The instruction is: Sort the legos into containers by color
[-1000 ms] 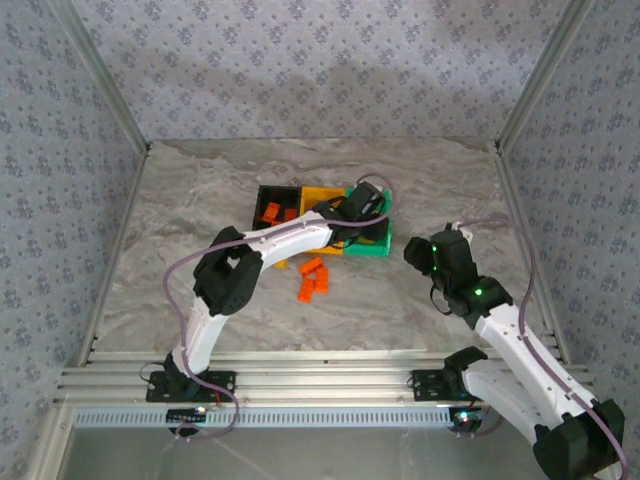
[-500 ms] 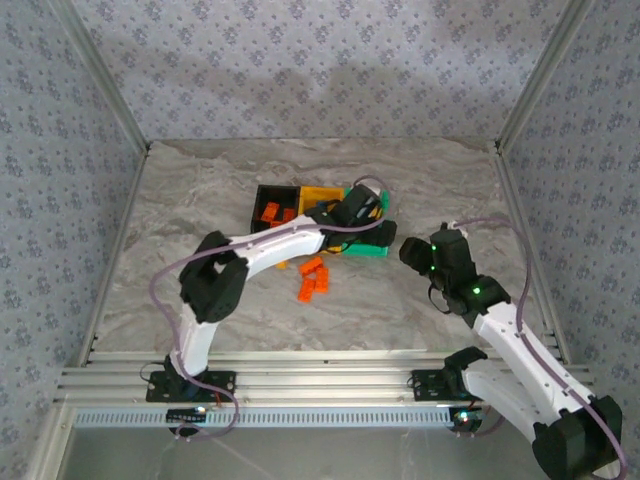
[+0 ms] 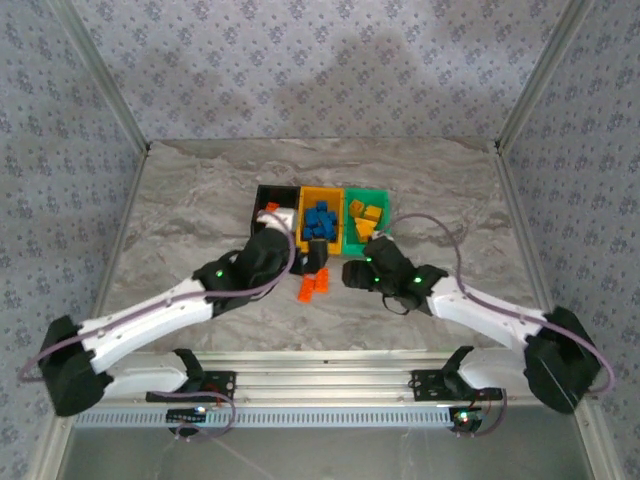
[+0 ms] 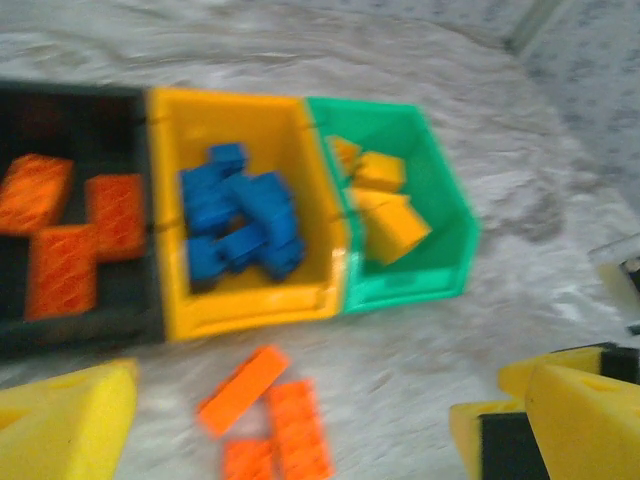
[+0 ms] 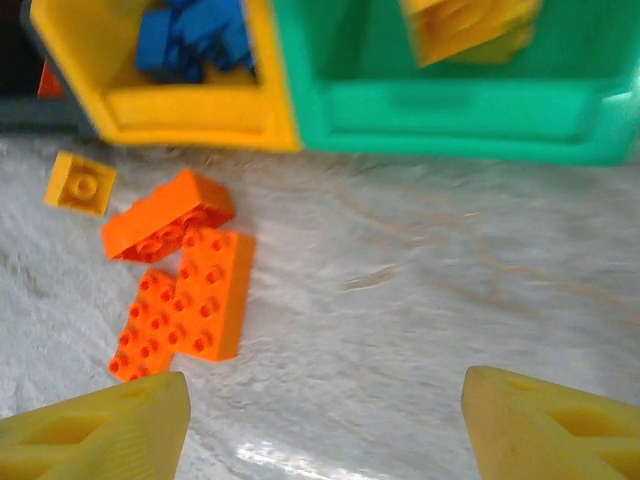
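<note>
Three joined containers stand in a row: a black bin (image 3: 267, 200) with red-orange legos (image 4: 62, 225), a yellow bin (image 3: 321, 216) with blue legos (image 4: 240, 222), and a green bin (image 3: 366, 219) with yellow-orange legos (image 4: 385, 205). Three red-orange bricks (image 3: 314, 287) lie on the table just in front of the bins, also seen at the left of the right wrist view (image 5: 183, 290). A small yellow brick (image 5: 80, 183) lies beside them. My left gripper (image 3: 313, 260) hangs open and empty over these bricks (image 4: 268, 415). My right gripper (image 3: 352, 272) is open, just right of them.
The marble table (image 3: 200, 200) is walled by patterned panels at the back and sides. An aluminium rail (image 3: 320, 385) runs along the near edge. Both arms reach in toward the middle, their grippers close together in front of the bins.
My left arm has pulled back from over the green bin to the near side of the bins and its jaws have opened wide. The right arm has swung left toward the loose bricks.
</note>
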Available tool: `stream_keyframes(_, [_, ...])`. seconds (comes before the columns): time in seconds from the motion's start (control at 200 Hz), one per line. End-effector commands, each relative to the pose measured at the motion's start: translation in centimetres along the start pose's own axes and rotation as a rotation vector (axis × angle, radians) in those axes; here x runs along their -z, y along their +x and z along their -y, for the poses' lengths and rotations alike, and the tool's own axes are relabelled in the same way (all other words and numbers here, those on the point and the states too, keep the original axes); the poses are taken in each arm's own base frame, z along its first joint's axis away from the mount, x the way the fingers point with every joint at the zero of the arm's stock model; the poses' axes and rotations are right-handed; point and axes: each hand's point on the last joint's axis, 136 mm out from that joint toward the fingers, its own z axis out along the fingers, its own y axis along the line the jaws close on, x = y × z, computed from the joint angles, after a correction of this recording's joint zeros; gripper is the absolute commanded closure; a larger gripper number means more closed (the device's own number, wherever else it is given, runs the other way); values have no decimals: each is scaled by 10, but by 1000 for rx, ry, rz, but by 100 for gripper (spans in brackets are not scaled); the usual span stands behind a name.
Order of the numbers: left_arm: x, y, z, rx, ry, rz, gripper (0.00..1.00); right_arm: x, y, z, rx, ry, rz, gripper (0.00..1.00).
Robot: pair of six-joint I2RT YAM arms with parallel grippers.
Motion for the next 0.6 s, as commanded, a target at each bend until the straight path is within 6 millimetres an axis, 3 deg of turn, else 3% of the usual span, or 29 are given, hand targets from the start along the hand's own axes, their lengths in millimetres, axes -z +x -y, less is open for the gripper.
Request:
stream_keyframes(0.0, [19, 25, -58, 49, -176, 9, 0, -17, -10, -30, 14, -14, 25, 26])
stream_keyframes(0.09, [33, 44, -84, 93, -218, -1, 0, -37, -4, -36, 23, 26, 0, 26])
stream_keyframes(0.23, [48, 60, -107, 142, -244, 13, 0, -65, 3, -41, 40, 76, -45, 25])
stream_keyframes(0.4, [59, 65, -121, 169, -255, 38, 0, -86, 12, -47, 81, 118, -97, 25])
stream_keyframes(0.595, [61, 68, -127, 176, -271, 32, 0, -94, 26, -26, 78, 226, -149, 33])
